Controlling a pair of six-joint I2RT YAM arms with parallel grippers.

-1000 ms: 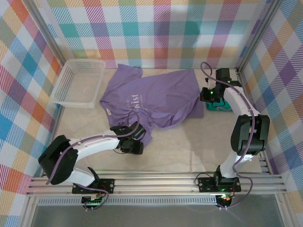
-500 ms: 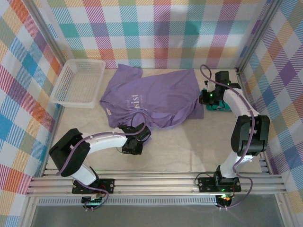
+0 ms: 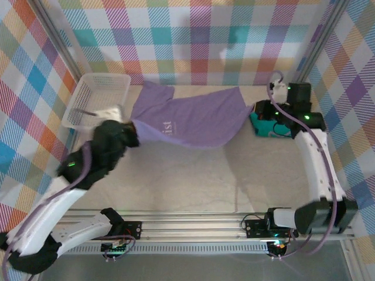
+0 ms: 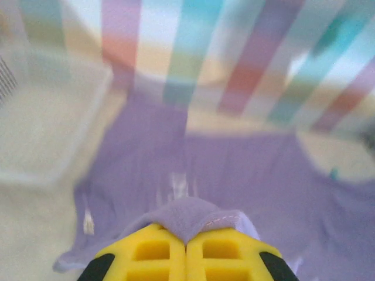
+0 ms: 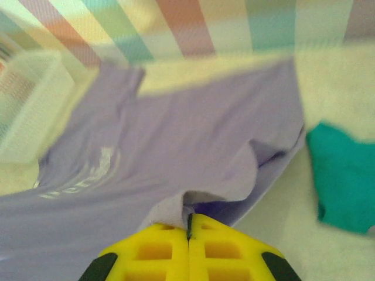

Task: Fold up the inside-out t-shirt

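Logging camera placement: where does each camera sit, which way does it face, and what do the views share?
Top external: above and behind the bases, looking down on the table; left arm and right arm show.
Left wrist: on the left arm, facing the far wall across the purple t-shirt; left claw pinches its fabric.
Right wrist: on the right arm, looking over the t-shirt; right claw pinches fabric.
Shared: all three see the t-shirt.

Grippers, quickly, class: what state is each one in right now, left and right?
Left gripper: shut on a fold of the t-shirt.
Right gripper: shut on the t-shirt's edge.
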